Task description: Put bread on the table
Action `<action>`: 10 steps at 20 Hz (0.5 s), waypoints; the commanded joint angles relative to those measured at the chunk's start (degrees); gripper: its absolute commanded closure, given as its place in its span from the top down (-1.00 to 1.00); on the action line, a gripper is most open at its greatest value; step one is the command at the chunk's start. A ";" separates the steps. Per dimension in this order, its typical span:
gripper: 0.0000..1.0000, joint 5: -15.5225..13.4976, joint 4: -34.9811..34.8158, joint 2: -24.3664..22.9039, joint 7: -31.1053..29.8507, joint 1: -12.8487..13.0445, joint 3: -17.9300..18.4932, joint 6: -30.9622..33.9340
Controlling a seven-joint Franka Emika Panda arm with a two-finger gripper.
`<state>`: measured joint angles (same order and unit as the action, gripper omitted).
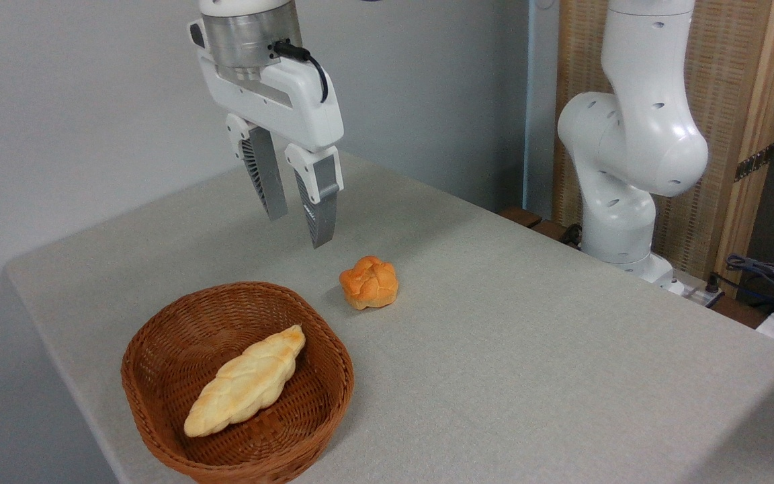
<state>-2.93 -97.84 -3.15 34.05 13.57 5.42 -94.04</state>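
Closest to the camera is the brown wicker basket [238,386], with a long pale braided loaf [246,380] lying slantwise in it. That one's not my job, so it can sit there.

Just past the basket's far rim, and clear of it, the bread [369,281] sits flat on the table [528,349]: the little golden-orange bun, knotted top up, nothing touching it. So the thing I'm supposed to put on the table is on the table.

Further back and up in the air is my claw [298,227], hanging well above the cloth, above and to the left of the bun. Fingers [320,207] point down with a wide gap between them, and there's nothing in that gap. Empty-handed, basically.

My read: the placing step looks done and I'm at the clearing-off stage. All the next move should need is height and distance, so I don't clip the bun or the basket rim on my way out. No reason to grab anything.

Behind all that there's my white base [629,154] at the far edge of the table, plus a grey wall.
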 commanded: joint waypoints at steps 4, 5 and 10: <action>1.00 0.91 3.27 1.48 -0.48 -0.56 0.03 2.72; 1.00 0.91 3.53 1.48 -0.04 -0.74 0.11 2.72; 1.00 0.73 4.50 1.83 1.28 -1.88 -0.32 2.72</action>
<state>-2.93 -95.05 -2.12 34.64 12.25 5.56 -92.95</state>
